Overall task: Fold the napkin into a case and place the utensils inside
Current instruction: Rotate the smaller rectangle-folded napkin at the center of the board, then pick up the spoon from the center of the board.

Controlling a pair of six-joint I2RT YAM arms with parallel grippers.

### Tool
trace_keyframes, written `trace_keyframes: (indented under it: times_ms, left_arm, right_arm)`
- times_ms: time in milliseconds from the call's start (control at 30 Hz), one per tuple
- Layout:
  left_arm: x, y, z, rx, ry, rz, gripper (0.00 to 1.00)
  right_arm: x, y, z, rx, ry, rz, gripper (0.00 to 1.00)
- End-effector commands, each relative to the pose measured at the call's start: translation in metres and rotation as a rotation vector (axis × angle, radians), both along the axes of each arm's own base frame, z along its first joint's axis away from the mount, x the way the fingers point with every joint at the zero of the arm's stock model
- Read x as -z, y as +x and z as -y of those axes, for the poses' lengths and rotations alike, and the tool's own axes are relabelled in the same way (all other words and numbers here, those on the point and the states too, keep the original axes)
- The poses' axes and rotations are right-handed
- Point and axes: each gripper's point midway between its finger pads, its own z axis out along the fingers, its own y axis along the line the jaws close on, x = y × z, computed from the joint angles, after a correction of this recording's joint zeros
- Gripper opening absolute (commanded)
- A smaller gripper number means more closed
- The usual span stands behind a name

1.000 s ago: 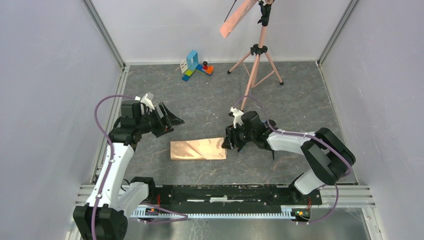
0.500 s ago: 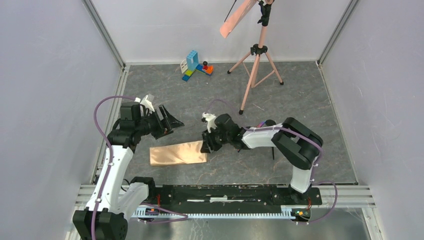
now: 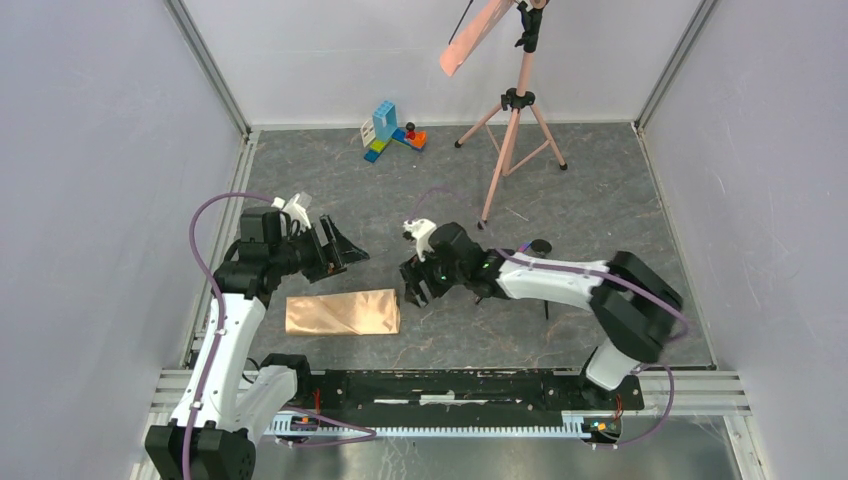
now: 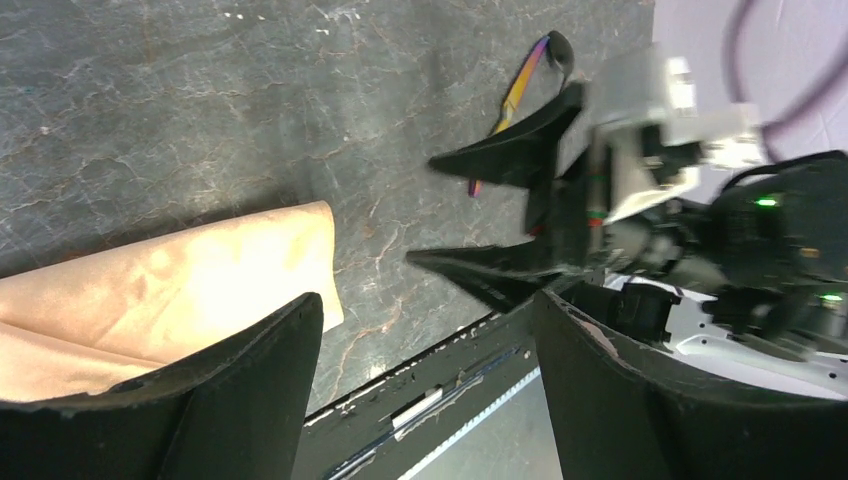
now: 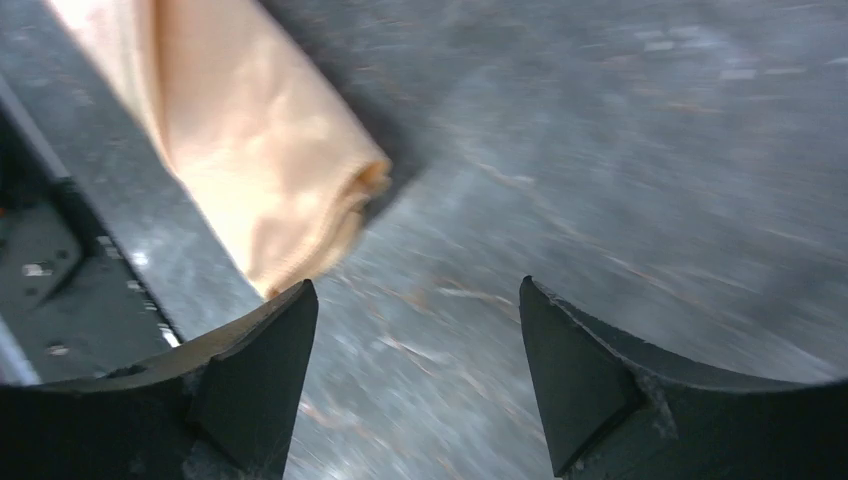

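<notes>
Your right end effector (image 3: 416,291) hangs wide open and empty, just beside the right end of the case (image 3: 343,312), which lies flat on the desk (image 3: 330,190). Folding looks done; next you must fetch the utensils (image 4: 520,88), lying apart beyond that arm, with a low, narrow pinch.

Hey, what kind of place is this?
Probably a robot lab cell: pale walls enclose a grey tabletop, and the left arm and right arm are mounted on a metal rail.

A pink tripod (image 3: 512,130) stands at the back of the grey table (image 3: 600,200), a salmon strip (image 3: 476,35) on top. Colourful toy blocks (image 3: 392,130) lie to its left.
</notes>
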Motion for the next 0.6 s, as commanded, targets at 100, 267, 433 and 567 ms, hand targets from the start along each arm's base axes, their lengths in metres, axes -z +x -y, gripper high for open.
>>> trace_keyframes:
  times_ms: [100,267,433,567]
  left_arm:
    - [-0.032,-0.002,0.014,0.142,-0.041,0.14,0.83]
    - [-0.032,-0.006,0.028,0.202,-0.069,0.138,0.82]
    - [-0.031,-0.016,0.039,0.254,-0.081,0.133,0.82]
    - [-0.032,-0.029,0.046,0.295,-0.107,0.13,0.82]
  right_arm:
    - [-0.04,0.064,0.185,0.317,-0.568,0.327,0.88]
    - [-0.02,0.064,0.269,0.782,-0.575,0.01,0.9]
    - [-0.025,0.078,0.294,0.961,-0.431,0.042,0.88]
    - [0.002,0.078,0.318,0.872,-0.51,-0.039,0.79]
